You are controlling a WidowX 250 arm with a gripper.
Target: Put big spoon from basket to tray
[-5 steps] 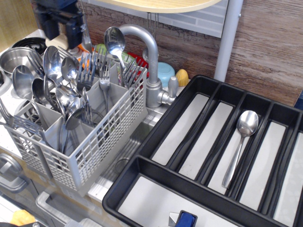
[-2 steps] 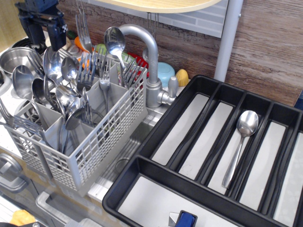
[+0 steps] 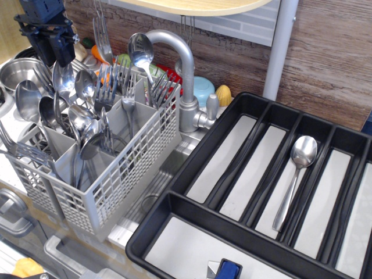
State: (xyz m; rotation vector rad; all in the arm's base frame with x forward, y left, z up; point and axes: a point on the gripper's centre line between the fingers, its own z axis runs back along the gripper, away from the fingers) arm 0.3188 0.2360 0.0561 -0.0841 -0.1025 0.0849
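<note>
The grey grid-sided basket stands at the left, packed with upright steel spoons and forks. Several big spoons stand in its far left compartments, one with its wide bowl up. My dark gripper hangs at the top left, just above that bowl. Its fingers point down, a little apart and holding nothing. The black tray lies at the right. One steel spoon lies in one of its long compartments.
A grey tap rises behind the basket, between it and the tray. A round steel pot sits at the far left. Coloured dishes stand by the back wall. A grey post stands behind the tray.
My gripper has moved left from above the basket's back row and come down a little, ending over the far left spoons. Nothing else has moved.
</note>
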